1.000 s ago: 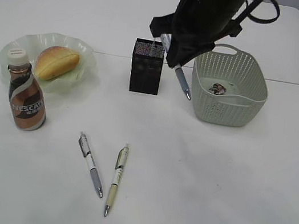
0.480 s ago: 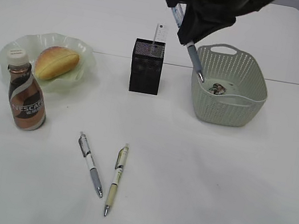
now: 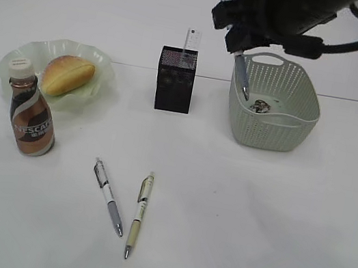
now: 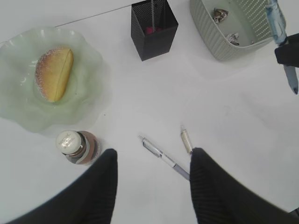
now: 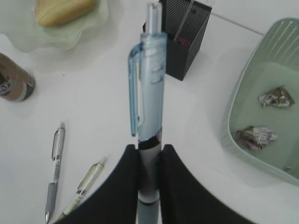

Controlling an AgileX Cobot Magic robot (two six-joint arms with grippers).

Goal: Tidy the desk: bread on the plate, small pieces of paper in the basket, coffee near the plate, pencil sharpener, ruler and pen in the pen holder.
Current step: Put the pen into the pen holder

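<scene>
With the right gripper [image 5: 148, 161] clamped on a pale-blue pen [image 5: 148, 93] held aloft over the basket [image 3: 306, 118], well right of the pen holder [image 3: 175, 81], it should travel left, centre above the opening, then lower before releasing; left fingers [image 4: 105, 179] stand open, empty.
</scene>
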